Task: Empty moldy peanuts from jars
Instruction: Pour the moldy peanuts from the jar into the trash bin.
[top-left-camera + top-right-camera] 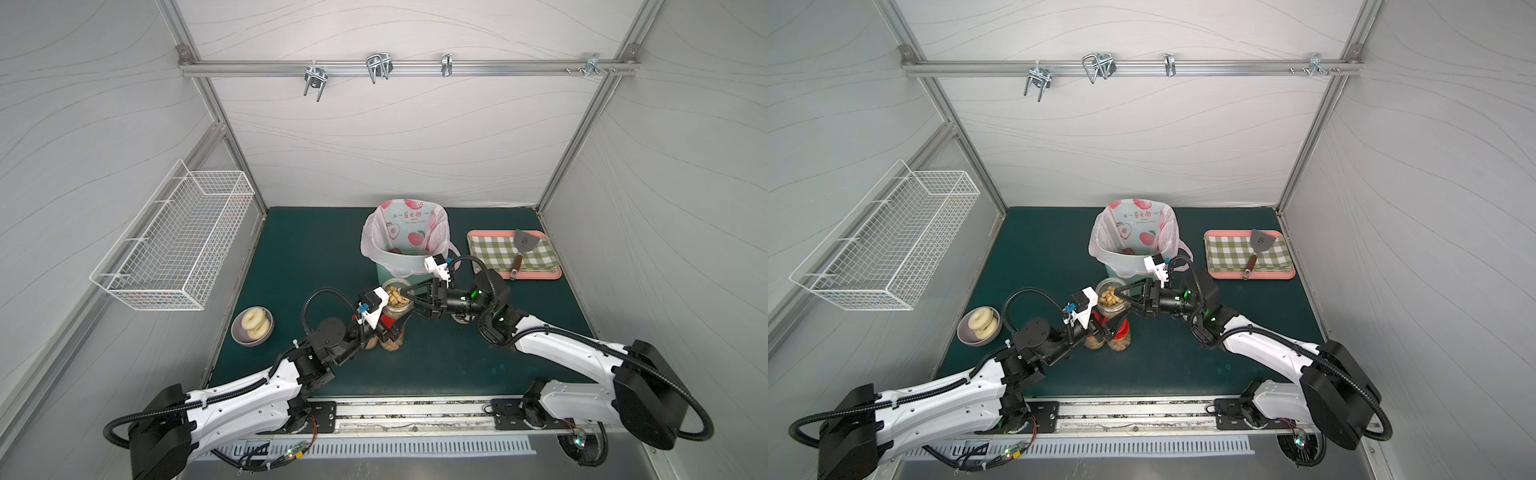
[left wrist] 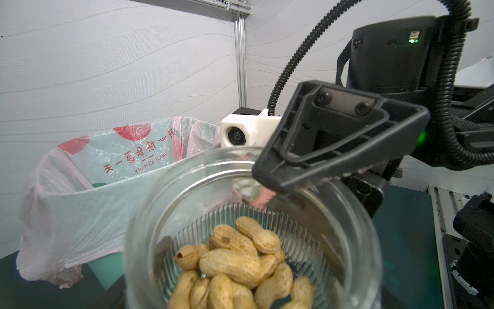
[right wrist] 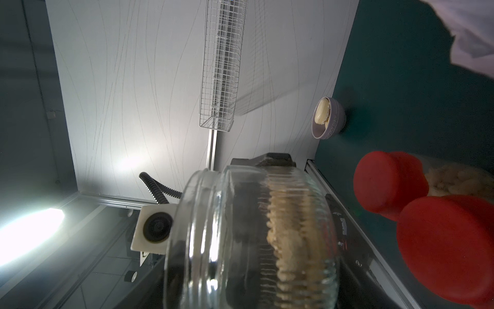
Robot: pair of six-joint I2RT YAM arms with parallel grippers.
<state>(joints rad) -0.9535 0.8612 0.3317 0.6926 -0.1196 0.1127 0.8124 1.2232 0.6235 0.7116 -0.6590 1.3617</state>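
A short, wide clear jar (image 1: 397, 297) (image 1: 1111, 296) stands open and upright in the air, just in front of the bin. Moldy peanuts (image 2: 235, 262) in tan shells cover its bottom. My left gripper (image 1: 392, 327) is shut low on this jar, and its fingers are hidden in the left wrist view. My right gripper (image 1: 409, 301) comes in from the right, rolled on its side, and closes on the same jar (image 3: 240, 227); one finger (image 2: 334, 149) lies on the rim. Two lidded jars (image 1: 392, 343) stand below, with red lids (image 3: 387, 182).
The mint-green bin (image 1: 399, 268) with a pink printed bag stands right behind the jar. A pink tray (image 1: 552, 272) with a checked cloth and spatula (image 1: 523, 245) lies at the back right. A bowl of donuts (image 1: 252, 326) sits at left, under a wire basket (image 1: 174, 241).
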